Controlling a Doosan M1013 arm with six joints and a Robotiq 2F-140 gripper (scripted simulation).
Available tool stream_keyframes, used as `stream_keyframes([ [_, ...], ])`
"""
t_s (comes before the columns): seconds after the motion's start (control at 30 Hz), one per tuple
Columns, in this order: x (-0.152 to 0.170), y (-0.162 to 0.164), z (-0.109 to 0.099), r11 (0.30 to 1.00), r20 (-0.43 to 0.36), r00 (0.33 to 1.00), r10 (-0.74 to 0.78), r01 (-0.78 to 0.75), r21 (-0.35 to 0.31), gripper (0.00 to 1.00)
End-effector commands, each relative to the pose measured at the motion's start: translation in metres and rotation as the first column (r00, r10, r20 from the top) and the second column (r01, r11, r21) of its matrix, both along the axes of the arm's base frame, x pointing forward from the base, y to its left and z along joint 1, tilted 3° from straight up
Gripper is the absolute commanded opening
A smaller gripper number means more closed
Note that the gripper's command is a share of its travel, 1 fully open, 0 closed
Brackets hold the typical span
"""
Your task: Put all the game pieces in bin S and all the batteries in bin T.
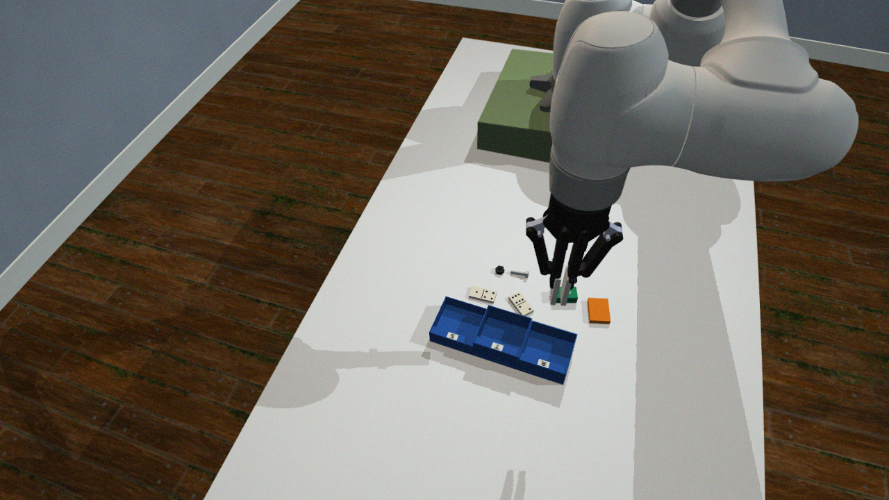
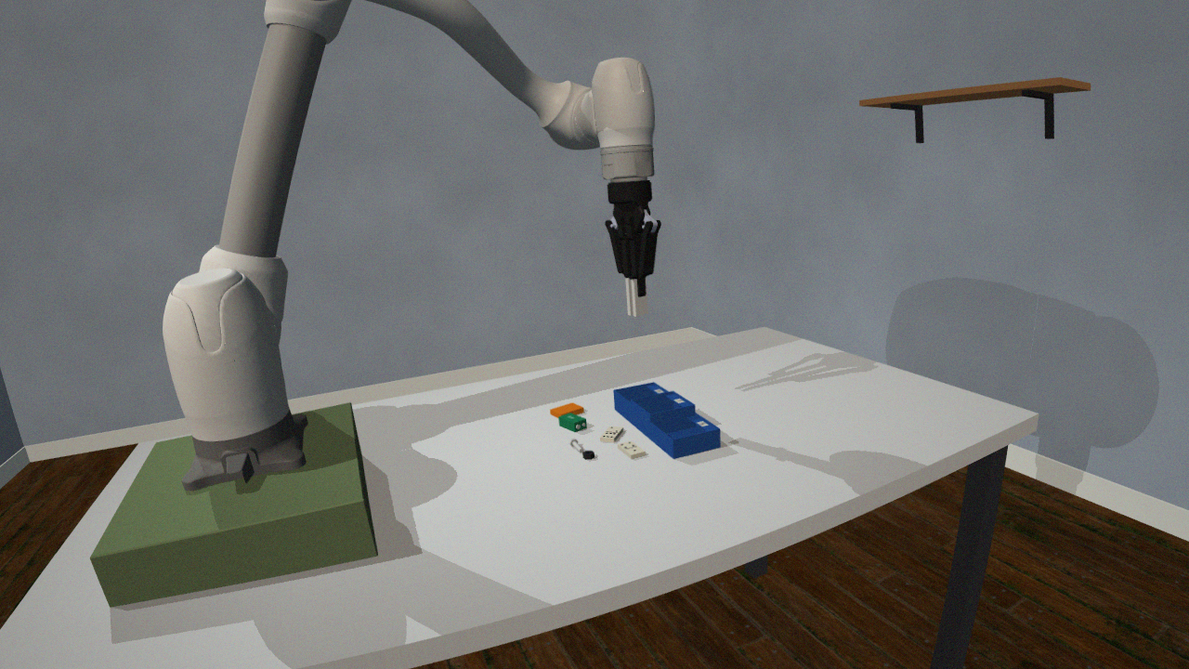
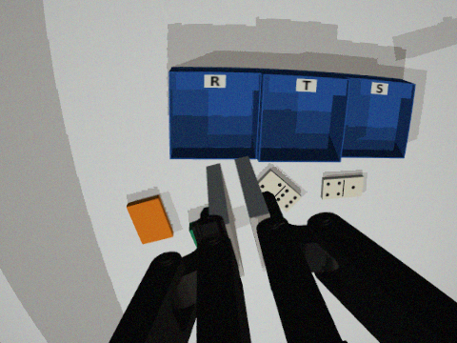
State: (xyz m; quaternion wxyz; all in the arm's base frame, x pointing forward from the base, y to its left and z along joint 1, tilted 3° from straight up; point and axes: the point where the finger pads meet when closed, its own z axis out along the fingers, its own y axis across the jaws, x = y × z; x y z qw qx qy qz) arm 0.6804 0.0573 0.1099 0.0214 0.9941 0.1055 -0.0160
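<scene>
Nearly closed jaws hold nothing; from above, the gripper [image 1: 561,297] points straight down over a green battery [image 1: 573,294] just behind the blue bins [image 1: 562,371]. Two dominoes [image 1: 482,293] [image 1: 521,303] lie beside the bins' back wall, an orange block [image 1: 599,310] at their R end. From the side, the arm [image 2: 269,141] arches high, gripper [image 2: 635,308] well above the bins [image 2: 683,443]. At the wrist, bins R [image 3: 215,133], T [image 3: 299,133] and S [image 3: 375,128] show ahead.
</scene>
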Motion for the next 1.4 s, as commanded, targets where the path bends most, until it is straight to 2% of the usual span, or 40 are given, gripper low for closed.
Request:
stream_keyframes([
  [0.0, 0.000, 0.000, 0.001, 1.000, 0.000, 1.000, 0.000, 0.000, 0.000, 0.05],
  [0.1, 0.000, 0.000, 0.001, 1.000, 0.000, 1.000, 0.000, 0.000, 0.000, 0.05],
  [0.13, -0.004, -0.006, -0.003, 0.999, -0.002, 0.999, 0.050, -0.050, 0.002, 0.25],
  [0.23, -0.016, -0.024, -0.017, 0.983, -0.008, 0.983, 0.185, -0.185, 0.006, 0.25],
  [0.47, -0.043, -0.065, -0.047, 0.925, -0.020, 0.925, 0.379, -0.379, 0.008, 0.25],
  [0.57, -0.055, -0.083, -0.061, 0.888, -0.026, 0.888, 0.460, -0.460, 0.010, 0.25],
  [0.63, -0.055, -0.083, -0.061, 0.888, -0.026, 0.888, 0.460, -0.460, 0.010, 0.25],
  [0.67, -0.059, -0.088, -0.065, 0.845, -0.030, 0.845, 0.534, -0.534, 0.013, 0.25],
  [1.0, -0.097, -0.147, -0.108, 0.661, -0.048, 0.660, 0.750, -0.750, 0.023, 0.25],
  [1.13, -0.098, -0.149, -0.108, 0.567, -0.054, 0.565, 0.823, -0.823, 0.030, 0.25],
  [1.2, -0.098, -0.149, -0.108, 0.567, -0.054, 0.565, 0.823, -0.823, 0.030, 0.25],
  [1.23, -0.098, -0.149, -0.108, 0.492, -0.054, 0.490, 0.870, -0.870, 0.037, 0.25],
  [1.37, -0.098, -0.149, -0.108, 0.393, -0.049, 0.391, 0.919, -0.918, 0.045, 0.25],
])
